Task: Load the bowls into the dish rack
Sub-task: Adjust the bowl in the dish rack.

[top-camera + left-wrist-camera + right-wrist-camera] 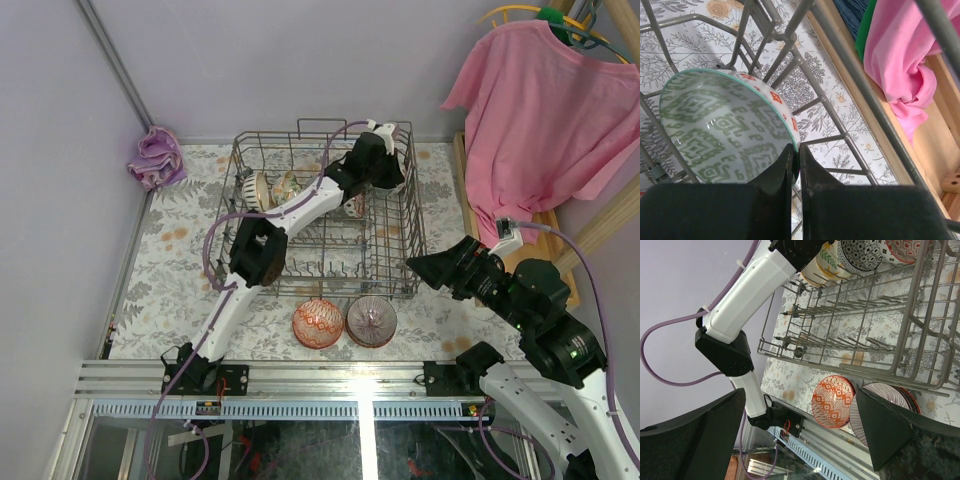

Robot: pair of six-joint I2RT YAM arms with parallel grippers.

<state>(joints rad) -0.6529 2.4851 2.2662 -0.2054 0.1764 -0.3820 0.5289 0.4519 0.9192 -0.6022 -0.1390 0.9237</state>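
Observation:
The grey wire dish rack (395, 262) stands mid-table. My left gripper (385, 165) reaches into its far right corner. In the left wrist view it (797, 161) is shut on the rim of a bowl (725, 125) that is green-patterned inside, with red squares outside. The bowl is tilted against the rack wires (805, 75). Other bowls (258, 188) stand in the rack's far left. A red-orange bowl (318, 323) and a purple-striped bowl (371, 320) sit on the table in front of the rack. My right gripper (425, 268) is open and empty, above and apart from the red-orange bowl (832, 401).
A pink shirt (545, 110) hangs at the right over a wooden frame (467, 190). A purple cloth (157, 157) lies at the far left by the wall. The metal rail (330, 375) runs along the near edge.

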